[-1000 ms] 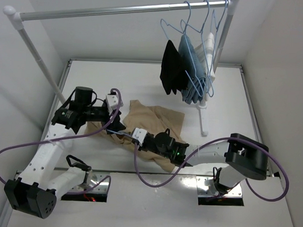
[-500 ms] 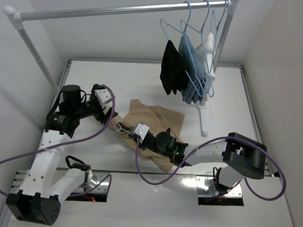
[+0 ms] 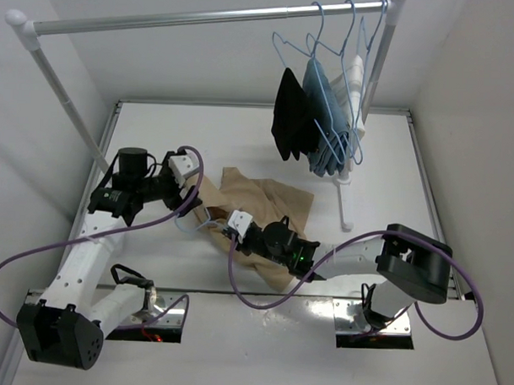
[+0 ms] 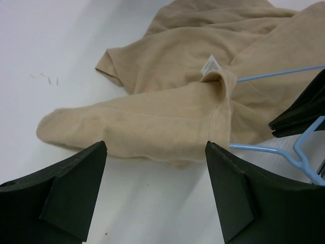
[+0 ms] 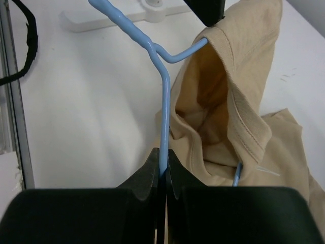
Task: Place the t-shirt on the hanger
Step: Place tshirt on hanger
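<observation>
1. The white counter carries everything we see, and a clothes rail crosses above its far side.
2. The left arm reaches in from the left. Its jaws are spread wide and hold nothing, hanging just above the near folded edge of the shirt.
3. The right arm reaches across from the right. Its jaws are pinched tight on the wire of the hanger.
4. The t-shirt lies crumpled on the counter between the two arms, near the middle, with one sleeve stretched out to the left in the left wrist view.
5. A black garment, a blue garment and a white one hang on blue hangers at the right end of the rail.
6. The hanger is held low over the counter. One bend of its wire runs into a hemmed opening of the shirt and lifts the cloth there.
7. A small white label shows at that opening.
</observation>
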